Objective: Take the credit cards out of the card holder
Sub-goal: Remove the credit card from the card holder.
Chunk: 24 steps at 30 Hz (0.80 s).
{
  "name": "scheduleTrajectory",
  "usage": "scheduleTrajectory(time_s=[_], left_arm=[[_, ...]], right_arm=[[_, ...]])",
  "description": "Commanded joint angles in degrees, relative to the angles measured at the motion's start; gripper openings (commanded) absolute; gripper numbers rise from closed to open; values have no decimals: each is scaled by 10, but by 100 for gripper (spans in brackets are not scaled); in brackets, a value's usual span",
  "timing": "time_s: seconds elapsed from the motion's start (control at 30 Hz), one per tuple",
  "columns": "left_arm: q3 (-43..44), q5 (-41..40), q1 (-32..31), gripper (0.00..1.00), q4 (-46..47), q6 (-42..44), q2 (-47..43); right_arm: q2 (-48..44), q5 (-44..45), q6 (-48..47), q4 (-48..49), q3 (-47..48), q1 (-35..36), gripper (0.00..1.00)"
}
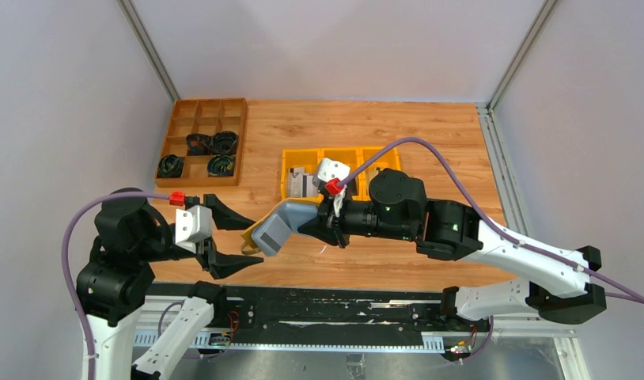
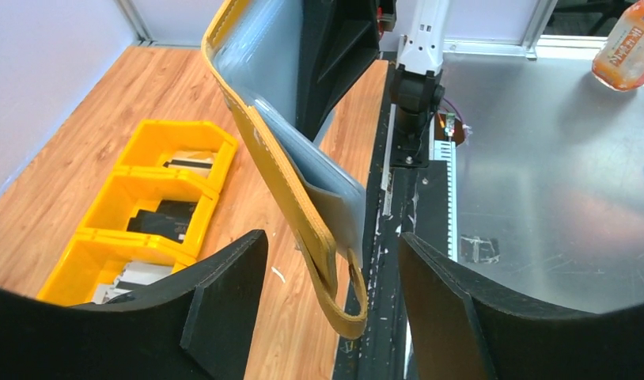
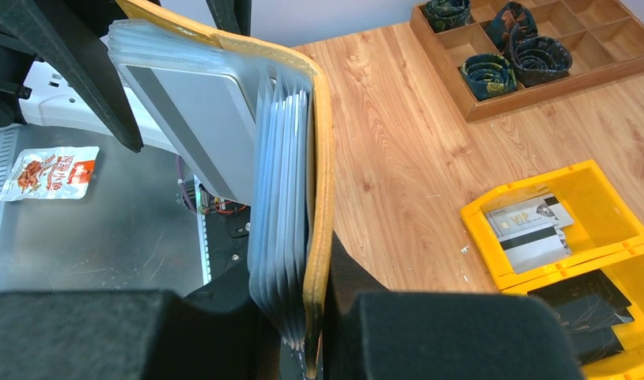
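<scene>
Nearest me, over the near edge of the table [image 1: 429, 134] toward its left corner, the left gripper [image 1: 255, 241] stood with its jaws well apart. The loose end of the card holder [image 1: 281, 226] hung between them, apparently touching neither. The right gripper [image 1: 317, 227] was clamped on the holder's other end and held it off the wood, spread open.

To my eye the step in hand was grasping the holder's loose end with the left gripper. Doing it well would mean gripping the whole end, the clear pleats [image 3: 283, 206] and the yellow cover together. The jaws should close on it while the right arm held firm.

Farther in, at mid-table, stood the yellow bins [image 1: 303, 152]. A wooden tray [image 1: 210, 108] sat in the far left corner.

The right wrist view best showed the front card's outline and the fan of sleeves; from overhead it was a grey face with a dark stripe. That view also showed what lay in the bins: pale striped cards [image 3: 528, 229] in one, black cards [image 3: 588, 305] in the next. The left wrist view best showed the snap strap [image 2: 346, 323] dangling between the fingers.
</scene>
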Motion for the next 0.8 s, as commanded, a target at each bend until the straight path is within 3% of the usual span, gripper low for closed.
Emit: scheduleTrajectory(time_s=[0.0, 0.4, 0.77], left_arm=[[-1, 7, 0, 69, 2, -2, -6], [13, -24, 0, 51, 2, 25, 2], [18, -58, 0, 43, 0, 52, 2]], right_arm=[[2, -7, 10, 23, 24, -5, 0], [4, -17, 12, 17, 34, -5, 0], [6, -45, 13, 19, 36, -5, 0]])
